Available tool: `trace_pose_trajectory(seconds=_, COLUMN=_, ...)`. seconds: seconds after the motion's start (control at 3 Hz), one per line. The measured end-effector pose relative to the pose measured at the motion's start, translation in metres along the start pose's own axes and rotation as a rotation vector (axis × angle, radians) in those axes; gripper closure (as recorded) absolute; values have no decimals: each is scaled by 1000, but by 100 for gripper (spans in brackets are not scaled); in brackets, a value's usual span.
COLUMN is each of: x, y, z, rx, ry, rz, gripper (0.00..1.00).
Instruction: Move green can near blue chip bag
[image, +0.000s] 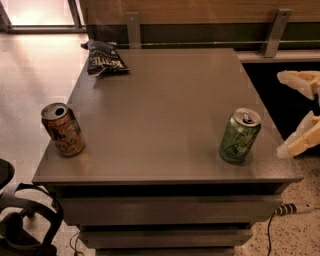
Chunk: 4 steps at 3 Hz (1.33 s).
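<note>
Gripper (280, 114) sat at the right edge of the frame, off the tabletop's (165, 110) right side. Its two cream fingers (301, 142) were spread wide with nothing between them.

Step in hand, as judged: reach for the green can (240, 136).

To do it well:
- bring the open fingers leftward over the tabletop edge at mid-can height;
- centre one finger on each side before closing, so the can is neither tipped nor pushed toward the front edge;
- close on the body, not the rim.

Green can stood upright at lower right of the tabletop, near the front right corner. It was left of the fingers, apart from them, and roughly level with their gap.

Bag (105, 57) lay at upper left, well apart from the can, so the carry would run diagonally. Brown can (62, 129) stood at the left edge, seemingly off that line.
</note>
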<state>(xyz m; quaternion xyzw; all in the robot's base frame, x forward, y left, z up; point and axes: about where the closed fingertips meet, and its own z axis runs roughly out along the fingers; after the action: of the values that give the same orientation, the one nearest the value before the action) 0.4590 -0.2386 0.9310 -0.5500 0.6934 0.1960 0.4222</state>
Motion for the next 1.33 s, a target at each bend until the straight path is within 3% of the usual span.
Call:
trace_pose_trajectory(seconds=0.67, x=-6, y=-9, z=22, rx=-7, ry=-269, rz=8, gripper=0)
trace_pose_trajectory(seconds=1.33, x=2, y=10, z=49, rx=-58, ry=-343, rz=47, gripper=0)
